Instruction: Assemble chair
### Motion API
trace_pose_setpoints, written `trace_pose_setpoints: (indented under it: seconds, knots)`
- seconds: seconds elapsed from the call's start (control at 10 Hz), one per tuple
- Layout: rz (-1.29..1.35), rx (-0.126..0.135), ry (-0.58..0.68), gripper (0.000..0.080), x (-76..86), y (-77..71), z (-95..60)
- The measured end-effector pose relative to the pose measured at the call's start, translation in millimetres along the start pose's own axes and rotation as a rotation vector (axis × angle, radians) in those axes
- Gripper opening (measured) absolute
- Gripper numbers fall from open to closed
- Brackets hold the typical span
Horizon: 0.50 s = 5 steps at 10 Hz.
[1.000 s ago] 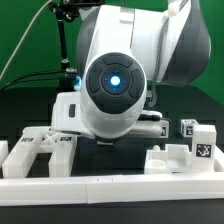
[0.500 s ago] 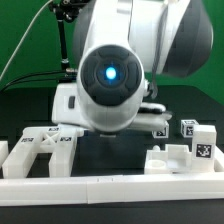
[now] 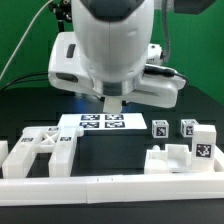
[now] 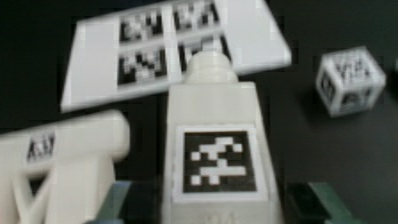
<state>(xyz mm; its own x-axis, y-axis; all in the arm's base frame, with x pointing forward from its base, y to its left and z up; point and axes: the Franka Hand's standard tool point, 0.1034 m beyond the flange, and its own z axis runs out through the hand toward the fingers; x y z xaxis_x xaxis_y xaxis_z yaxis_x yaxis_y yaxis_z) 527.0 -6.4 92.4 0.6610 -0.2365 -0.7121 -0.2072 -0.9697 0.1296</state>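
My gripper (image 4: pixel 222 205) is shut on a white square chair leg (image 4: pixel 217 130) that bears a black-and-white tag and ends in a narrow peg. In the exterior view the leg (image 3: pixel 114 106) hangs below the gripper (image 3: pixel 114 98), above the marker board (image 3: pixel 100 122). The dark fingers (image 4: pixel 125 200) show on either side of the leg. A white cross-braced chair part (image 3: pixel 40 150) lies at the exterior view's left. More white chair parts (image 3: pixel 170 158) and tagged blocks (image 3: pixel 203 143) lie at the exterior view's right.
A low white rim wall (image 3: pixel 110 185) runs along the front of the black table. The wrist view shows the marker board (image 4: pixel 169 55) beyond the leg, a tagged block (image 4: pixel 350 80) beside it and a white part (image 4: pixel 63 150) on the other side.
The arm has risen with the leg in its grip. The wrist's round blue-lit face has left the view, and the marker board now shows beneath.
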Motion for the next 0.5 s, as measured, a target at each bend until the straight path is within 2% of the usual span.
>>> trace_pose_setpoints:
  seconds: [0.1,0.2,0.3,0.4,0.5]
  knots:
    - [0.023,0.032,0.102,0.0287,4.2,-9.3,-5.3]
    - [0.051,0.095,0.188,0.0287,0.5,-28.3,-11.0]
    - [0.101,0.149,0.266,0.0287,-0.5,-44.7,-25.4]
    - [0.159,0.198,0.397,0.0287,2.0,-70.3,-48.6]
    - [0.179,0.222,0.458,0.0287,-9.6,-88.6,-63.8]
